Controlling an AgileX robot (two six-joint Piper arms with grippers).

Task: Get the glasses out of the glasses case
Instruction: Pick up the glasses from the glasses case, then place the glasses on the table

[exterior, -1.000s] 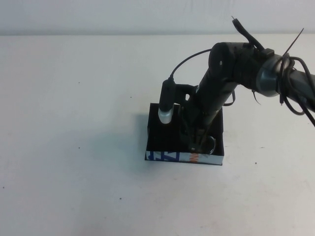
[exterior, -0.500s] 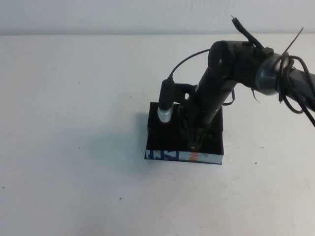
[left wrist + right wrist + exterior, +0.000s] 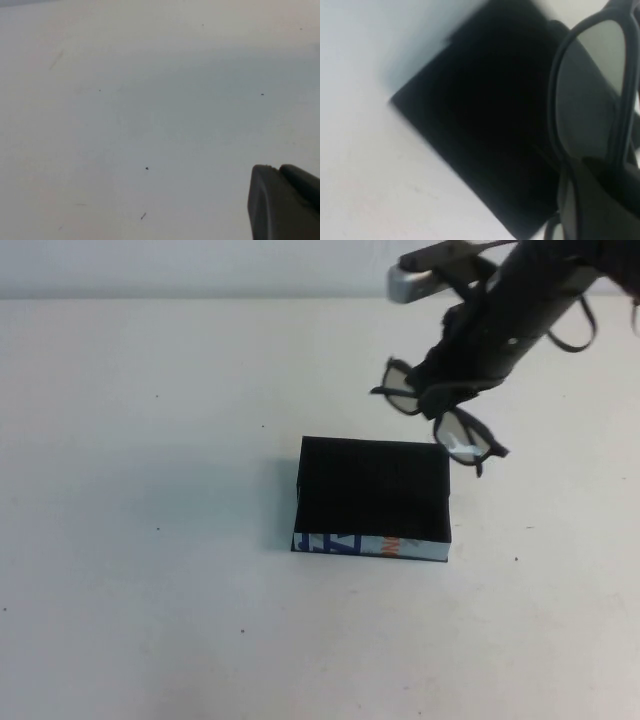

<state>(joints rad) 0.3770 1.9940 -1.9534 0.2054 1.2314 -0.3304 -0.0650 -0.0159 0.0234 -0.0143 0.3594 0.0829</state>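
We look down on a pale, off-white table point(image 3: 150, 590) dotted with a few small dark specks, with a lighter wall strip running along the top of the frame. The left half of the high view holds nothing but that bare surface.

Near the centre of the frame sits the glasses case point(image 3: 372, 498), a shallow black box lying flat and open, its inside black, its white front edge (printed in blue and orange) facing the bottom of the frame.

Just above and to the right of the case, in the upper right of the frame, the right gripper point(image 3: 446, 390) comes in from the top right corner on its dark arm. It is clamped on the glasses point(image 3: 440, 420) at the bridge between the two lenses. The glasses hang clear of the case, tilted, one lens toward the upper left and the other toward the lower right, the lower one over the table just past the case's far right corner.

In the right wrist view we see the dark frame and one grey lens close up, with the black case below it.

The left gripper point(image 3: 285, 202) shows only as a dark tip in the lower right of its wrist view, over bare table; we cannot tell whether its fingers are apart or together.
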